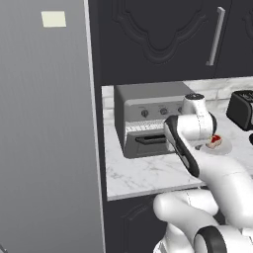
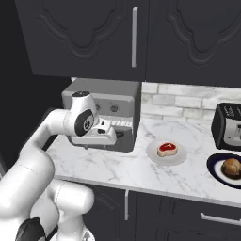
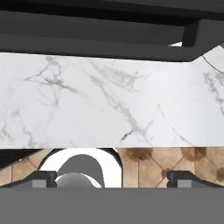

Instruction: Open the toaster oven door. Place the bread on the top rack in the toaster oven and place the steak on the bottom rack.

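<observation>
The gray toaster oven [image 1: 148, 106] stands at the counter's left end, its door [image 1: 141, 147] tilted partly open, with the dark bar handle [image 1: 150, 140] across it. My gripper [image 2: 113, 138] hangs just in front of the door at handle height. In the hand view the fingertips [image 3: 41, 177] stand far apart, open, holding nothing, and the dark handle bar [image 3: 96, 49] crosses the top. The red steak [image 2: 167, 148] lies on a white plate [image 2: 153, 157]. The brown bread [image 2: 231, 165] sits on a dark blue plate [image 2: 214, 170] at the right. The racks are hidden.
A black toaster [image 2: 228, 124] stands at the back right by the brick wall. Dark cabinets [image 2: 136, 33] hang above the oven. A tall gray fridge side [image 1: 44, 128] bounds the counter on the left. Marble counter [image 2: 117, 169] lies in front of the oven.
</observation>
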Motion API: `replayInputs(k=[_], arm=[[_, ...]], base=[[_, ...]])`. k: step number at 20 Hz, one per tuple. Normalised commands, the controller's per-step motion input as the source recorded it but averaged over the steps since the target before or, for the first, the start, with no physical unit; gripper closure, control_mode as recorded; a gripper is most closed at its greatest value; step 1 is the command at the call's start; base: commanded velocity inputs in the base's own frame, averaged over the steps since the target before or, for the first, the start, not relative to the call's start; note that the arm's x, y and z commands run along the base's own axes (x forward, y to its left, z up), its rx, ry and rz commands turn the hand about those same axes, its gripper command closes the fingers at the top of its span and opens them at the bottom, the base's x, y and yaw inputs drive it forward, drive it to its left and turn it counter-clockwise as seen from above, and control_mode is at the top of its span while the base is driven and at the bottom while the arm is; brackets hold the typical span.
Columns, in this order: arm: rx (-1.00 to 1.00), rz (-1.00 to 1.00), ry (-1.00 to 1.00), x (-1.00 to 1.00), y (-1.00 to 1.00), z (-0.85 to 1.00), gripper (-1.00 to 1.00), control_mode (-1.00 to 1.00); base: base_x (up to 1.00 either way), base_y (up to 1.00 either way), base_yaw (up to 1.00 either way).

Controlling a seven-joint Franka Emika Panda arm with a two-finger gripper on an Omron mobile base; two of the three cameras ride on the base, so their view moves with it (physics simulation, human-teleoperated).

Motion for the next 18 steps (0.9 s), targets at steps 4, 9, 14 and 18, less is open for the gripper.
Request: replayInputs(k=[4, 9, 14, 18], arm=[[0.09, 0.00, -0.20, -0.58, -0.10, 0.80, -1.00, -1.00], [0.08, 0.00, -0.30, 0.25, 0.13, 0.66, -1.00, -1.00], [0.06, 0.00, -0.10, 0.69, 0.10, 0.03, -1.00, -1.00], [0.01, 0.00, 0.00, 0.78, 0.00, 0.00, -1.00, -1.00]], base=[[0.00, 0.00, 0.00], [0.00, 0.00, 0.00], [0.00, 0.00, 0.00], [0.00, 0.00, 0.00]])
